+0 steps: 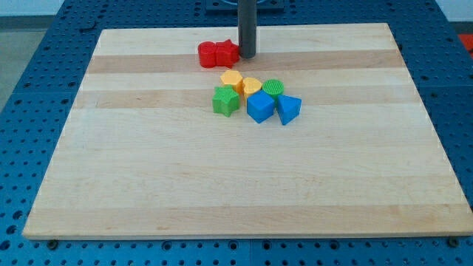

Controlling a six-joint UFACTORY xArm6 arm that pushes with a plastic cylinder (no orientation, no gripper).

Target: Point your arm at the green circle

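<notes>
camera view shows the green circle [273, 87] lying flat on the wooden board [148, 177], a little above the board's middle and at the upper right of a tight cluster of blocks. just to its left sit a yellow heart-like block [252, 85] and a yellow hexagon-like block [231, 79]; below it are a blue triangular block [288, 108] and a blue cube-like block [259, 107], and a green star-shaped block [226, 100] closes the cluster on the view's left. the circle appears to touch its yellow neighbour and is just above the blue triangle. further toward the view's top, two red blocks [216, 53] lie side by side. my tip [246, 56] stands at the right edge of those red blocks, touching or nearly so, and is apart from the cluster, up and to the view's left of the green circle. the tool is a bare rod; it has no jaws and grasps nothing. judgement: the pointing is not yet done, since the tip is nearer the red blocks than the target. what is left is a short travel down and to the view's right, ending beside the circle without shoving the yellow blocks on the way.
</notes>
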